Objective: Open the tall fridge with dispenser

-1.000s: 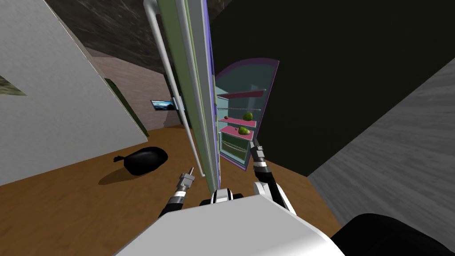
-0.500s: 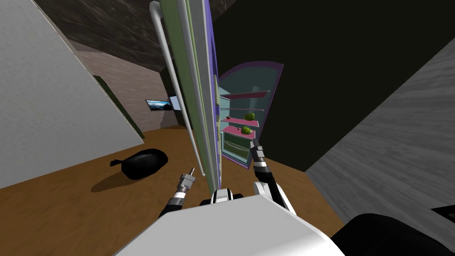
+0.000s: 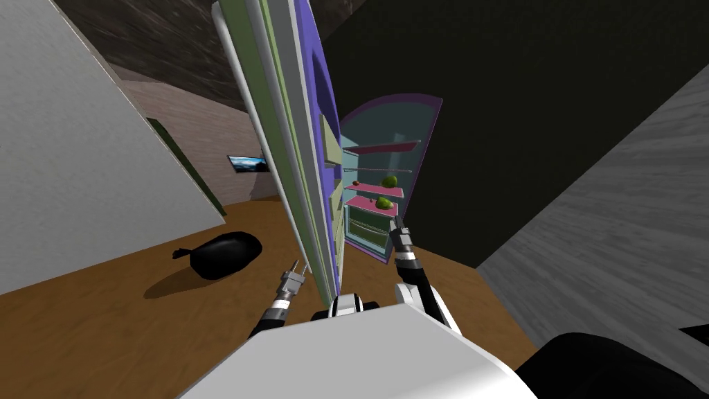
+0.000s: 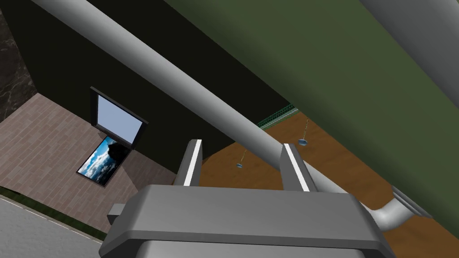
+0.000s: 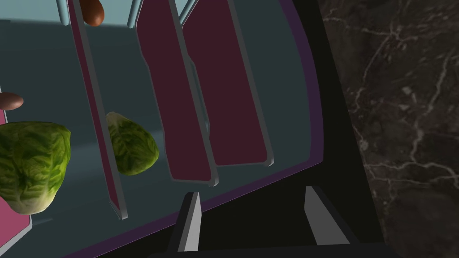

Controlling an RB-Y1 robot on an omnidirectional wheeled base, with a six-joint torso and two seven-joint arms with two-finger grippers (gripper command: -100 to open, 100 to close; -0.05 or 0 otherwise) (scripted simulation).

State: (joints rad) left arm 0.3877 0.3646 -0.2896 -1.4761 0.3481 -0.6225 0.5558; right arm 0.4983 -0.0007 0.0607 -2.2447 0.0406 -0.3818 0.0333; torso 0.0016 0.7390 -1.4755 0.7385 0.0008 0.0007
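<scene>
The tall fridge's door (image 3: 291,159) stands swung out, nearly edge-on to me, with its purple inner face and pale bins showing. Its long grey handle bar (image 4: 179,80) runs along the green outer face. My left gripper (image 3: 300,264) sits at the bar's lower end, fingers open (image 4: 240,143), and the bar passes just beyond them without being pressed. The fridge interior (image 3: 377,131) shows pink shelves and two lettuces (image 3: 389,181) (image 5: 31,165). My right gripper (image 3: 395,220) hangs open (image 5: 251,192) just in front of the lower shelves, holding nothing.
A black bag (image 3: 225,251) lies on the wooden floor to my left. A grey wall (image 3: 83,180) rises at the left and a grey slab (image 3: 623,228) at the right. A black area surrounds the fridge body.
The door has swung further out to the left, so its purple inner face now shows. My left gripper's fingers have parted from shut. The right arm has stayed put.
</scene>
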